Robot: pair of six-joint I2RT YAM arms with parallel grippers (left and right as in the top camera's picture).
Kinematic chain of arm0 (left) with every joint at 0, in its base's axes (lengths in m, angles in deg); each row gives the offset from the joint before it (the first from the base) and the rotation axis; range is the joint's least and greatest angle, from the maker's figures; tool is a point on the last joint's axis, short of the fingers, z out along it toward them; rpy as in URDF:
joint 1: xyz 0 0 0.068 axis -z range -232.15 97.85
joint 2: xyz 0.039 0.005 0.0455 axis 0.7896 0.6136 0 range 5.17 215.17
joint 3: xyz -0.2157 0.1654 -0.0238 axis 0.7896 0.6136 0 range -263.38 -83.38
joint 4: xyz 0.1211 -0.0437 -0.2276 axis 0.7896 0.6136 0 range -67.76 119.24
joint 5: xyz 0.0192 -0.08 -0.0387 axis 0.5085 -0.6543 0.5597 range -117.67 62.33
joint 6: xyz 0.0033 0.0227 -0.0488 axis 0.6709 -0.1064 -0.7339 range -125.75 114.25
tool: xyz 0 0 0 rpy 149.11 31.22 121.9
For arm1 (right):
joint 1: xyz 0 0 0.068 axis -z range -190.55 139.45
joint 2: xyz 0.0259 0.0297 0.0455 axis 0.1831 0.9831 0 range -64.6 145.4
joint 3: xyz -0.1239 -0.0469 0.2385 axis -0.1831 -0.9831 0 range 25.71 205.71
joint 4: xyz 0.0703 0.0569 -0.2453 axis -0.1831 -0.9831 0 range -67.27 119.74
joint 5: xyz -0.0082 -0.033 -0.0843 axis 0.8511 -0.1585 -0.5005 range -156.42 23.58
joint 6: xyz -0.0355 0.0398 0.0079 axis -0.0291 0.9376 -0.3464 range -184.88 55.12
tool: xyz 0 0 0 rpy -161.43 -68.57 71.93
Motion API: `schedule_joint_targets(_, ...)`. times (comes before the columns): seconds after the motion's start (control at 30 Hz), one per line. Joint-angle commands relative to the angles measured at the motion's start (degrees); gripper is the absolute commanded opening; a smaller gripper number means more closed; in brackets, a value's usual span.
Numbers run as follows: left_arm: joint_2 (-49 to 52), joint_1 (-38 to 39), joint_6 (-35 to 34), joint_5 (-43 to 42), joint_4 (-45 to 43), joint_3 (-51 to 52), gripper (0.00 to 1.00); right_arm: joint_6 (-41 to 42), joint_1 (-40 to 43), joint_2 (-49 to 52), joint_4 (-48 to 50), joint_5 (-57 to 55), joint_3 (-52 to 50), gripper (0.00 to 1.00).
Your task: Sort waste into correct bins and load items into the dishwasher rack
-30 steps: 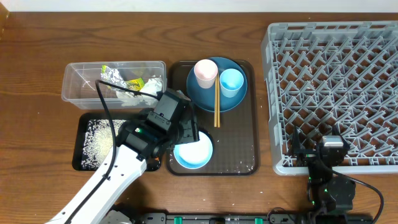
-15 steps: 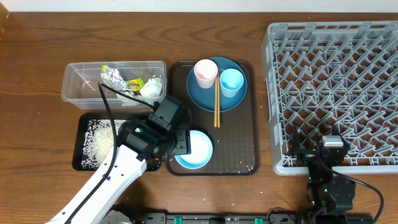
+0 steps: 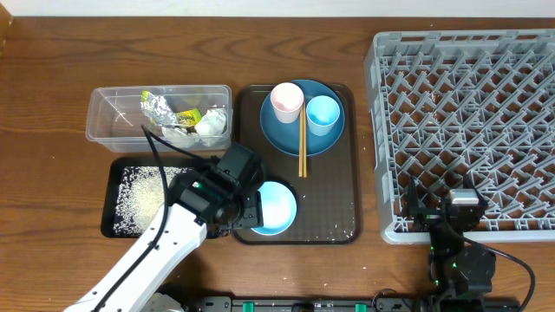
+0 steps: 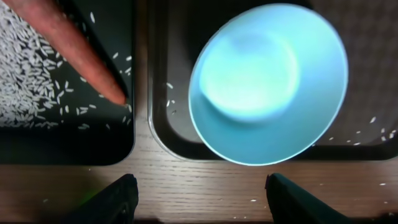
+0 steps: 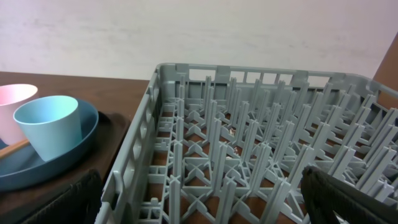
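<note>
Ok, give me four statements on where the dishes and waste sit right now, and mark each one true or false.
1. The pink cup and the light-blue cup stand on the dark-blue plate. True.
2. The pale-blue bowl sits on that plate too. False: it stands directly on the brown serving tray.
3. The carrot lies in the black tray among rice. True.
4. The left gripper is shut on the bowl. False: it is open and holds nothing.
</note>
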Motion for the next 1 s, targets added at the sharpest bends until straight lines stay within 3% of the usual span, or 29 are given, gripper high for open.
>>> schedule_joint_targets(0.0,-0.13,0.17,-0.63,-0.72,-0.04,0.94,0.68,-0.24,-0.68,-0.24,-0.07,-0.35,-0.22,0.99)
schedule_joint_targets(0.07,-0.13,0.17,-0.63,-0.72,-0.2,0.94,0.68,-0.24,-0.68,-0.24,-0.07,-0.35,-0.22,0.99)
schedule_joint_targets(0.2,-0.13,0.17,-0.63,-0.72,-0.5,0.94,0.78,-0.26,-0.68,-0.24,-0.07,-0.35,-0.22,0.99)
schedule_joint_targets(0.73,-0.26,0.17,-1.9,-0.72,-2.36,0.87,0.77,0.2,-0.7,-0.24,1.2,0.39,-0.22,0.99)
schedule_joint_targets(0.87,-1.31,0.17,-1.92,-0.74,-4.35,-0.02,0.76,7.93,-0.68,-0.24,3.8,11.74,0.63,0.99)
schedule_joint_targets(0.97,-3.1,0.17,-1.18,-0.72,-3.65,-2.19,0.76,12.7,-0.68,-0.02,-4.33,11.61,5.95,0.99)
